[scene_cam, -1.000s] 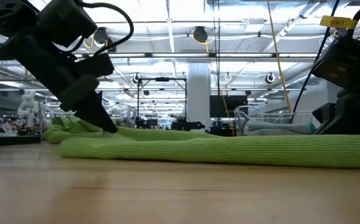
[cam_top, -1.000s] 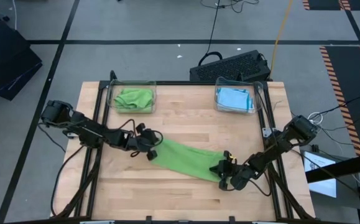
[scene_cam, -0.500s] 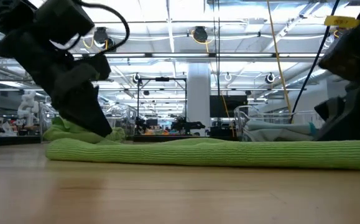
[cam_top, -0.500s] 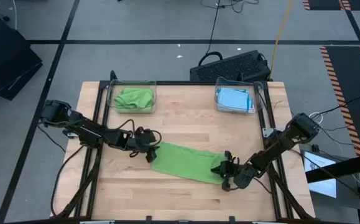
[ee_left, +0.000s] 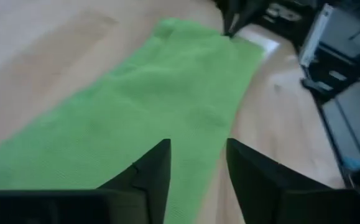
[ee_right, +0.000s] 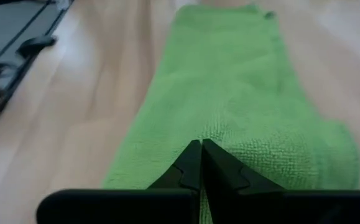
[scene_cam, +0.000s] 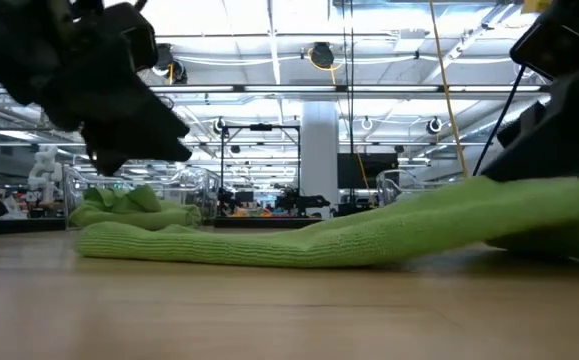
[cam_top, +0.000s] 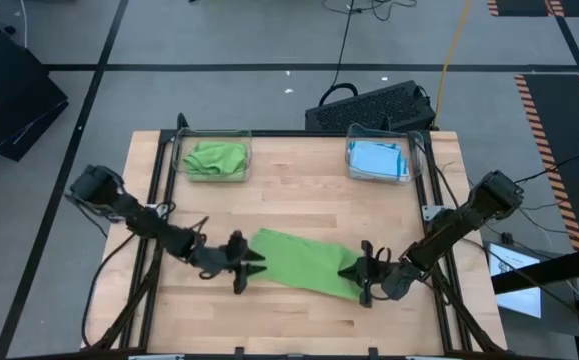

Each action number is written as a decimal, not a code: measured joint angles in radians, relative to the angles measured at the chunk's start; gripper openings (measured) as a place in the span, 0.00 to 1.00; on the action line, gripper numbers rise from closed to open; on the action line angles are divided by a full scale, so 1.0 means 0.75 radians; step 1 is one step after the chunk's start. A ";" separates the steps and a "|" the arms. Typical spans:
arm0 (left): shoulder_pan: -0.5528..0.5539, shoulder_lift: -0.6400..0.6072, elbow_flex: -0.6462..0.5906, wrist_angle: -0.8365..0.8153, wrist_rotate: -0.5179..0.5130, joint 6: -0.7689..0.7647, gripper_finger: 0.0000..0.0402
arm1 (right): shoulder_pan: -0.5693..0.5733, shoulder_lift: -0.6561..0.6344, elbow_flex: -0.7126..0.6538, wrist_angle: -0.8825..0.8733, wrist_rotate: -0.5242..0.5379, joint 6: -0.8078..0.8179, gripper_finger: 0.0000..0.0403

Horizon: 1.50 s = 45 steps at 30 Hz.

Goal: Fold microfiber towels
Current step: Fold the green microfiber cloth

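One lime green towel lies on the table. The right gripper pinches its right end, lifted; the left gripper, jaws parted, holds nothing at its left end.

A towel lies between the left gripper and right gripper, two bins behind.
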 joint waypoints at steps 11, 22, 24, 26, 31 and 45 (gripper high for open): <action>0.034 0.330 0.002 0.023 -0.016 -0.129 0.23 | 0.029 -0.002 0.000 -0.134 -0.198 0.151 0.07; 0.194 0.214 0.003 -0.318 0.011 0.138 0.16 | 0.037 -0.003 0.002 -0.190 -0.203 0.239 0.44; 0.235 0.169 -0.001 -0.392 0.025 0.213 0.15 | 0.038 -0.003 0.003 -0.233 -0.211 0.249 0.44; 0.279 0.131 -0.001 -0.430 0.063 0.281 0.14 | 0.037 -0.003 0.003 -0.314 -0.231 0.304 0.40; 0.394 0.081 -0.004 -0.449 0.166 0.382 0.12 | 0.045 0.041 0.003 -0.278 -0.221 0.430 0.25; 0.572 -0.107 0.025 -0.426 0.194 0.571 0.09 | 0.032 0.400 0.265 -0.064 -0.163 0.590 0.09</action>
